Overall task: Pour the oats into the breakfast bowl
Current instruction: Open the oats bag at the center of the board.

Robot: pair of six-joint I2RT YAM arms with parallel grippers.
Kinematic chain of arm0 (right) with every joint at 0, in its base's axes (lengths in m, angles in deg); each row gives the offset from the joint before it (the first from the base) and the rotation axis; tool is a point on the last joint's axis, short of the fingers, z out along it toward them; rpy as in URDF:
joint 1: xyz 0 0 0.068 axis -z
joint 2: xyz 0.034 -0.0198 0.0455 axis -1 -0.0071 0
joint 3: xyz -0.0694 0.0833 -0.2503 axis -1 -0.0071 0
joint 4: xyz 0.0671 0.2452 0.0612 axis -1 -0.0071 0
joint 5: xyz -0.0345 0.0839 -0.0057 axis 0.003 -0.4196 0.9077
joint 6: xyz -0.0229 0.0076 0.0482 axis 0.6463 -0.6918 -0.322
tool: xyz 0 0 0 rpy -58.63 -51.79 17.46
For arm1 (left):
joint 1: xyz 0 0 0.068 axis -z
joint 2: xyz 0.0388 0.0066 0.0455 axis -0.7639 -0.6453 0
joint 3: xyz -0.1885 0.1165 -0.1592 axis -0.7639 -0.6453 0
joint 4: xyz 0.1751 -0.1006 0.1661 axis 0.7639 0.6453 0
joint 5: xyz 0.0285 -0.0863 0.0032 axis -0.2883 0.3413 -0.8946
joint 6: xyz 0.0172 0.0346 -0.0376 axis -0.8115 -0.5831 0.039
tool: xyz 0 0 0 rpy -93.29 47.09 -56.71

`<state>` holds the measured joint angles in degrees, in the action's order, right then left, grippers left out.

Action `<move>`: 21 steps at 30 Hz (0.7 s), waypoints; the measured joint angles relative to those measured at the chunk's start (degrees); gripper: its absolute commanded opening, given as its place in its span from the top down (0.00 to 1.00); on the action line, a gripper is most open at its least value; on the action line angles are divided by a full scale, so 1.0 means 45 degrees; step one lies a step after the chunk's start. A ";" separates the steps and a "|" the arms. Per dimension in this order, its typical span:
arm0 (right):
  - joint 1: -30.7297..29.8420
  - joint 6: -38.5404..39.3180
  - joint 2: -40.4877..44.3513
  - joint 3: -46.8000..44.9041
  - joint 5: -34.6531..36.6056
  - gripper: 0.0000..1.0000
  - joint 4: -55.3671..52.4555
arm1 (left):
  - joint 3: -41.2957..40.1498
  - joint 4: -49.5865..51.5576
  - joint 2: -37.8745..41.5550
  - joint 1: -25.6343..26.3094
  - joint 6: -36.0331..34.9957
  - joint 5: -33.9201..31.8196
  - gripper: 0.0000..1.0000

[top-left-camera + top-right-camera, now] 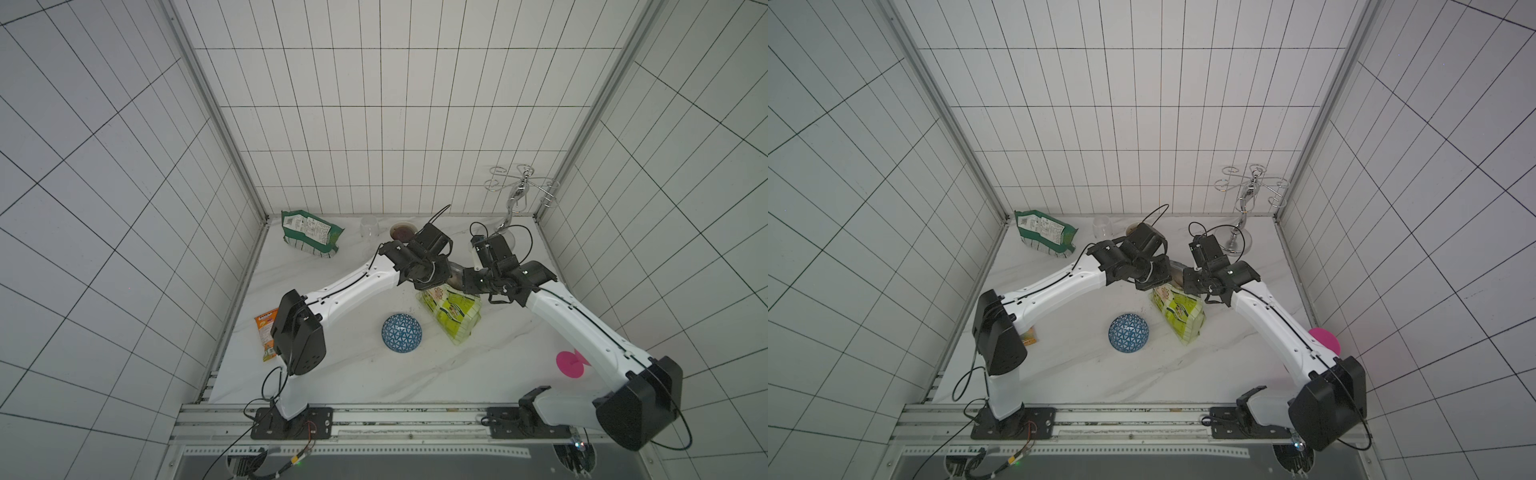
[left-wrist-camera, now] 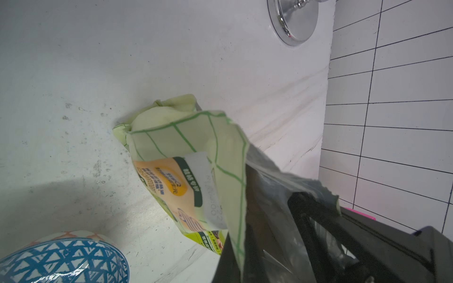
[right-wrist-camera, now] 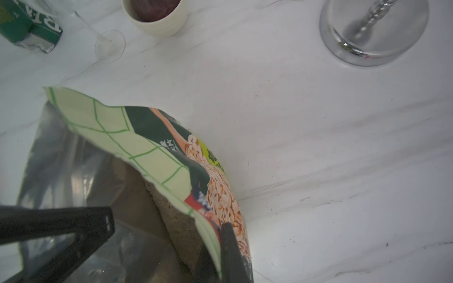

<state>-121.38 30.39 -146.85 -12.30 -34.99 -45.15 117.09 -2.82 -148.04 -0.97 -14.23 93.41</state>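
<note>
1. At the far left, an orange packet (image 1: pixel 264 332) is lying on the counter (image 1: pixel 353 382), partly under my left arm (image 1: pixel 353 286). A dark green bag (image 1: pixel 309 235) is lying further back.
2. A clear glass (image 1: pixel 370 228) and a small white bowl (image 1: pixel 401 230) are standing by the back wall.
3. The blue bowl (image 1: pixel 402 333) is sitting toward the front, just beside the green pouch (image 1: pixel 451 316) but not touching it.
4. My left gripper (image 2: pixel 239 257) is pinching one wall of the pouch's torn top.
5. The pouch is leaning, and its bottom appears to be resting on the counter. Its mouth is being held open, and the oats (image 3: pixel 176 220) are sitting inside it.
6. My right gripper (image 3: pixel 218 262) is pinching the opposite wall.
7. A chrome rack (image 1: pixel 517 195) is standing in the back right corner, and a pink disc (image 1: pixel 569 363) is lying beside my right arm (image 1: pixel 582 324).
</note>
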 measured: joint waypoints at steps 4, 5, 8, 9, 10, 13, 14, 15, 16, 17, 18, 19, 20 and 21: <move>0.0219 -0.0393 -0.0165 0.0355 0.0699 1.00 -0.0039 | 0.1928 0.1569 -0.0869 -0.0291 -0.0933 0.0141 1.00; 0.0233 -0.0452 -0.0199 0.0413 0.0816 1.00 -0.0029 | 0.2297 0.1875 -0.1025 -0.0369 -0.1132 0.0170 1.00; 0.0238 -0.0617 -0.0335 0.0646 0.1156 1.00 0.0010 | 0.3381 0.2769 -0.1520 -0.0563 -0.1744 0.0267 1.00; 0.0238 -0.0636 -0.0389 0.0733 0.1229 1.00 0.0010 | 0.3604 0.2943 -0.1617 -0.0602 -0.1909 0.0277 1.00; 0.0238 -0.0646 -0.0432 0.0792 0.1282 1.00 0.0049 | 0.3735 0.3065 -0.1690 -0.0631 -0.2069 0.0253 1.00; 0.0238 -0.0607 -0.0515 0.0831 0.1229 1.00 0.0253 | 0.3823 0.3322 -0.1783 -0.0665 -0.2424 0.0175 1.00; 0.0238 -0.0583 -0.0539 0.0831 0.1127 1.00 0.0291 | 0.3842 0.3415 -0.1836 -0.0670 -0.2521 0.0160 1.00; 0.0243 -0.0544 -0.0559 0.0831 0.0986 1.00 0.0325 | 0.3876 0.3507 -0.1904 -0.0680 -0.2603 0.0151 1.00; 0.0243 -0.0505 -0.0578 0.0826 0.0826 1.00 0.0335 | 0.3944 0.3585 -0.2001 -0.0699 -0.2686 0.0151 1.00; 0.0243 -0.0461 -0.0597 0.0816 0.0661 0.99 0.0335 | 0.3959 0.3599 -0.2084 -0.0719 -0.2735 0.0151 1.00; 0.0243 -0.0408 -0.0617 0.0787 0.0491 0.94 0.0335 | 0.3959 0.3619 -0.2161 -0.0748 -0.2783 0.0155 0.92; 0.0243 -0.0364 -0.0622 0.0729 0.0296 0.89 0.0335 | 0.3959 0.3653 -0.2220 -0.0772 -0.2812 0.0180 0.83; 0.0248 -0.0301 -0.0627 0.0685 0.0180 0.83 0.0325 | 0.3959 0.3662 -0.2249 -0.0792 -0.2832 0.0185 0.75; 0.0277 -0.0219 -0.0627 0.0670 0.0029 0.79 0.0296 | 0.3954 0.3653 -0.2249 -0.0821 -0.2841 0.0189 0.65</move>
<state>-120.14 29.41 -149.67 -9.28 -34.86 -43.81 134.88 13.61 -158.16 -4.67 -27.01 94.27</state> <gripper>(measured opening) 0.144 0.212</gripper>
